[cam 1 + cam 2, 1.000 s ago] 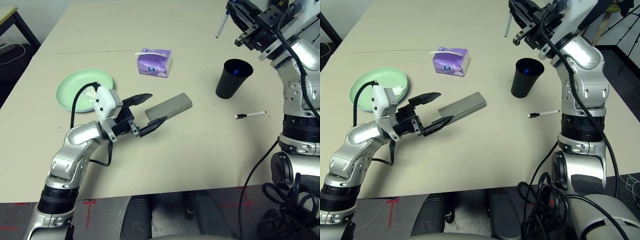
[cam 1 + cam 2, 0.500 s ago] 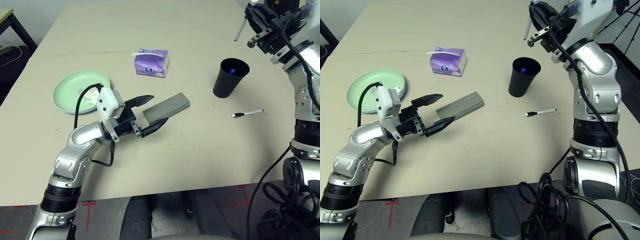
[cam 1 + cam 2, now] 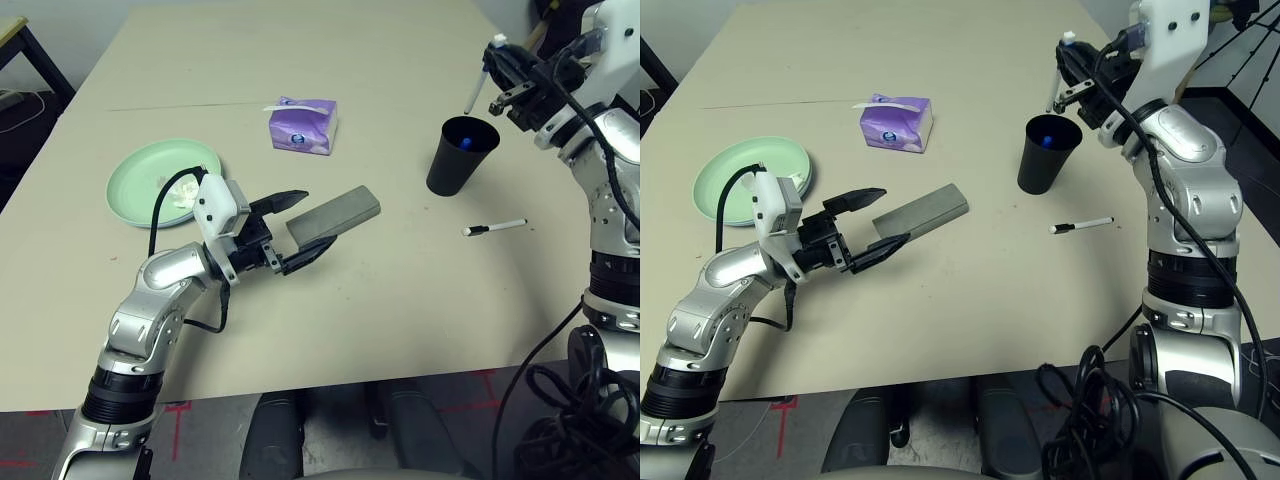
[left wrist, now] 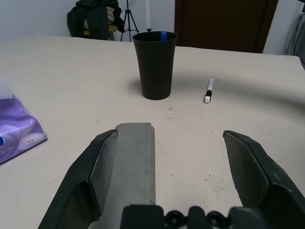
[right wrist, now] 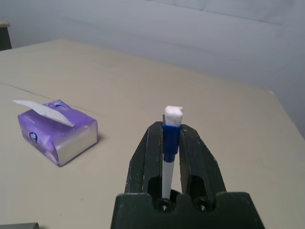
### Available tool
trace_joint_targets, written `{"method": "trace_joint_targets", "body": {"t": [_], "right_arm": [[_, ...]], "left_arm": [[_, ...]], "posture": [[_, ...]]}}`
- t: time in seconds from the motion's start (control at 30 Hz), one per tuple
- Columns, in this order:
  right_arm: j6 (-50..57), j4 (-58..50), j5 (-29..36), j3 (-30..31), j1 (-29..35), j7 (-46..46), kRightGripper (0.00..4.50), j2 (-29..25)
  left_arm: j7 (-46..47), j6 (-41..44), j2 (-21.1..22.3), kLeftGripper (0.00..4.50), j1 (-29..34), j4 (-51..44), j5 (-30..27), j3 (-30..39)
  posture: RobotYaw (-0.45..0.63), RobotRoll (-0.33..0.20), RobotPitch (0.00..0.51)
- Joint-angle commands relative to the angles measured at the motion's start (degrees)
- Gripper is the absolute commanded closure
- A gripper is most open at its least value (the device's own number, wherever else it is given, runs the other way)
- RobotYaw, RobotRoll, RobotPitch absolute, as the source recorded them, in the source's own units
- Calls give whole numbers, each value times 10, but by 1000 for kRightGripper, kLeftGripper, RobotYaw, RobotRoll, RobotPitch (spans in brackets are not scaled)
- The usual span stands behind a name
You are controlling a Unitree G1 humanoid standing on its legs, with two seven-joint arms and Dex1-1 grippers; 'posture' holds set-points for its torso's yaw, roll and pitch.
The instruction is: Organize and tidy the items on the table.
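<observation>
Your right claw (image 3: 497,72) is squeezing a white pen (image 3: 475,84), standing almost straight up. The black cup (image 3: 460,156) is sitting just below its tip. Your left claw (image 3: 298,232) is wide open above the grey case (image 3: 334,213).

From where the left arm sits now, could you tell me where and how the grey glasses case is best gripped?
Probably across its narrow width at the near end. The grey glasses case lies flat, its long axis running away from the left gripper, whose open fingers are still well above the table. Coming in level along the table should let the fingers close on the long sides.
</observation>
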Motion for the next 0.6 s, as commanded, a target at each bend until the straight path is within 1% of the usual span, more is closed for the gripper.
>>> {"method": "trace_joint_targets", "body": {"t": [0.03,0.37,0.47,0.5,0.57,0.6], "right_arm": [[16,-16,2,-9,20,-10,4179,-11],[51,-19,-4,3,51,-24,4179,-17],[47,-11,-12,9,46,-25,3060,-19],[34,-7,-15,13,44,-20,2768,-21],[24,-2,-19,18,41,-16,1949,-23],[18,1,-22,20,40,-15,1566,-24]], "left_arm": [[-6,-1,6,0,-3,1,7,-6],[-9,0,6,0,-5,3,7,-6],[-10,0,7,0,-4,2,7,-5],[-9,0,7,0,-5,3,7,-5],[-8,0,6,0,-6,3,7,-4],[-7,-1,6,0,-7,3,8,-3]], "posture": [[-58,0,155],[-58,0,155],[-55,0,158],[-55,0,158],[-55,0,158],[-47,0,150]]}}
